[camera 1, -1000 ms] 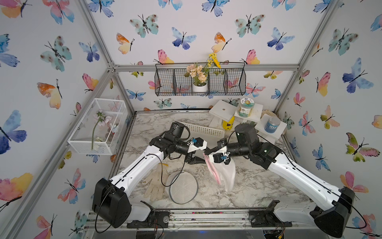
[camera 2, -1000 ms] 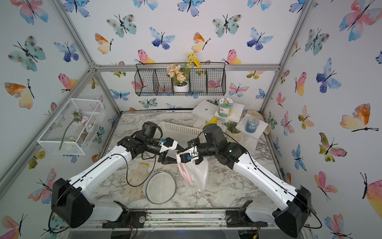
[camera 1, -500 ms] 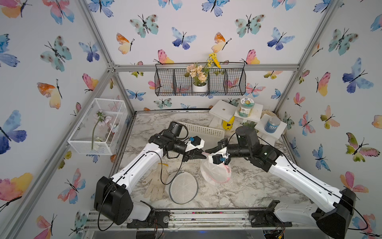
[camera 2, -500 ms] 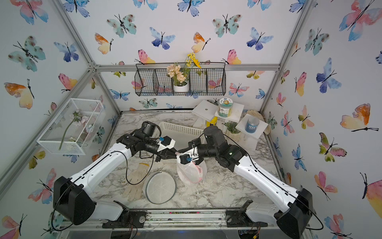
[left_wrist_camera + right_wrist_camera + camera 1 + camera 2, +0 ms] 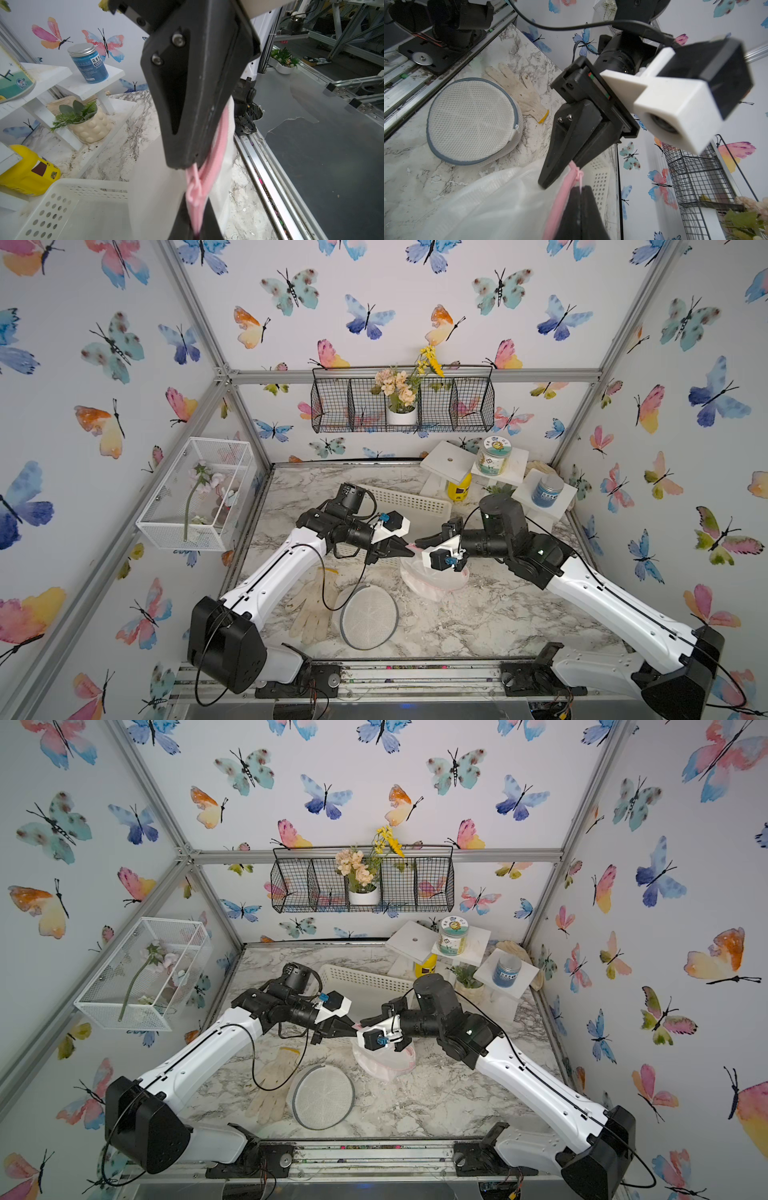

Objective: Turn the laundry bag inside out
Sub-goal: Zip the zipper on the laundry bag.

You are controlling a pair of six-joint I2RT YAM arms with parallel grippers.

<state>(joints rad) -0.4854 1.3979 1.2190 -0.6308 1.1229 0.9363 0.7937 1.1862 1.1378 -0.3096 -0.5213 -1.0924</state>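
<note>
Skipping the glove and round pouch lying flat at 7 o'clock on the table, both well clear of the work. Reaching in from 8 o'clock with the left gripper and clamping it tight on the pink zipper at the mouth of the bag, probably to pin one lip so the mouth can be spread. Working near the table's middle, just short of the basket at 12 o'clock. Meeting that pinch almost tip to tip from 3 o'clock with the right gripper, likewise squeezing closed on the same zipper band just beside it, as both wrist views are showing. Holding the mouth high above the table between the two pinches while letting the white mesh body hang at 5 o'clock of the meeting point. Judging the grips as set this close in order to share one stretch of rim before drawing apart. Judging the turning itself as not yet begun, with nothing pushed through the mouth. Needing next a spreading pull, then a push of the bottom up through the opening. Risking the thin mesh slipping out of either grip. Leaving the shelves at 1 o'clock well apart from all this.
</note>
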